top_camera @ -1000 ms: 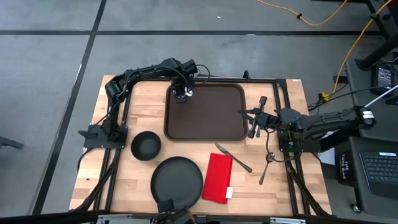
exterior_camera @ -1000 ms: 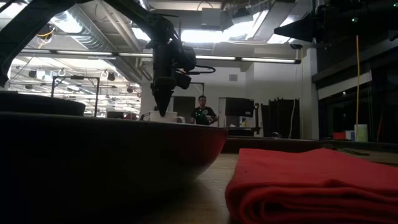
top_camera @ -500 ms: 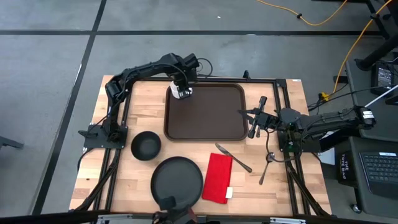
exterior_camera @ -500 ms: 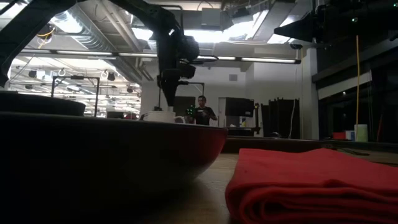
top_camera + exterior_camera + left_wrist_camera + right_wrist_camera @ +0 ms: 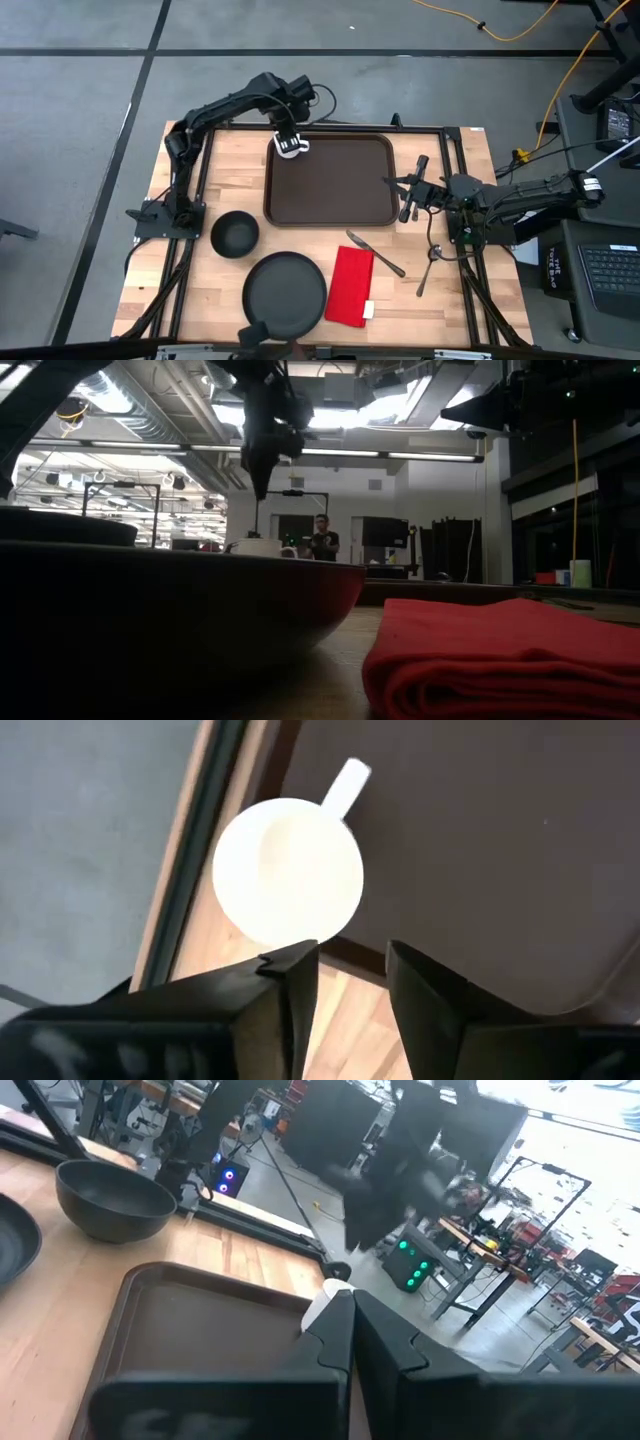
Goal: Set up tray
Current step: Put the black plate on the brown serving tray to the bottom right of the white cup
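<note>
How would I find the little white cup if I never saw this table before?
Look for the big dark brown tray on the wooden table. The white cup stands in the tray's far left corner, beneath the left gripper. It is the only white dish; the bowl and plate are black.

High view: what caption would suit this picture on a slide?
Left gripper hovers, jaws open, above a white cup in the tray corner; right gripper waits beside the tray.

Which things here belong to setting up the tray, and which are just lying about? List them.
Job: tray; white cup in its far-left corner; left gripper open above it.
Lying about: bowl, plate, red napkin, knife, spoon.
</note>
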